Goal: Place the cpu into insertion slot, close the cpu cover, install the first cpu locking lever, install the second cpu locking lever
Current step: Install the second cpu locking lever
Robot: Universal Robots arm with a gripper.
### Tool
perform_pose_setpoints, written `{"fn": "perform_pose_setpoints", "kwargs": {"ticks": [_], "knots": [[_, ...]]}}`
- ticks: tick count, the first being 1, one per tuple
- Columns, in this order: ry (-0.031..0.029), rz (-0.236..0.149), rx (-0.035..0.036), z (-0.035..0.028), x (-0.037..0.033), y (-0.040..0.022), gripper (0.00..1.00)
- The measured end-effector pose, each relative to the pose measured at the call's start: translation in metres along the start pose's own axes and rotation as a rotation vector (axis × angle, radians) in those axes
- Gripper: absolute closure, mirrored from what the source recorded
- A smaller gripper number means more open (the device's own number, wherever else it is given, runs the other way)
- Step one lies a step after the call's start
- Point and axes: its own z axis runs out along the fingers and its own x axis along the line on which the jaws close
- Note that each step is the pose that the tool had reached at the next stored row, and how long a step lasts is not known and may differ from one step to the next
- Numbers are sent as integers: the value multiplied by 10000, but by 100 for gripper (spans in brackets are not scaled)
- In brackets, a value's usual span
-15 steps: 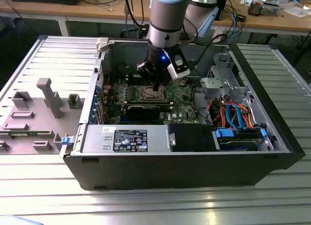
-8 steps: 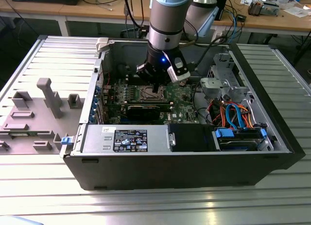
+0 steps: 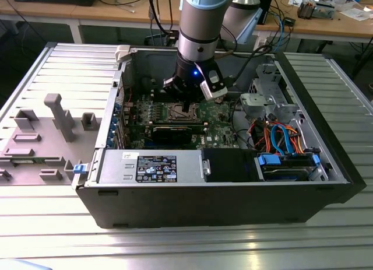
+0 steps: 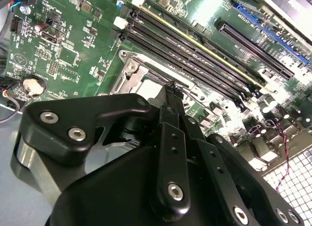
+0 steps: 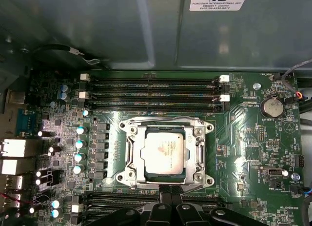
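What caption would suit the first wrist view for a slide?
The cpu sits in the insertion slot under the closed cpu cover, with the gripper poised at the socket's edge.

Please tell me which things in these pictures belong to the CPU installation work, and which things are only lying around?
Belong to the job:
- cpu, lying in the insertion slot
- cpu cover, down around the chip
- hand, just beside the socket

Just lying about:
- memory slots
- round battery
- power supply box
- blue and orange cables
- grey fixtures outside the case
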Motion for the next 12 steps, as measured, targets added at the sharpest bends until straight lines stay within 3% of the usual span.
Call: {"fn": "perform_pose_setpoints", "kwargs": {"ticks": [10, 12], "knots": [[3, 0, 0, 1, 0, 0, 89], [66, 5, -3, 2, -1, 0, 89]]}}
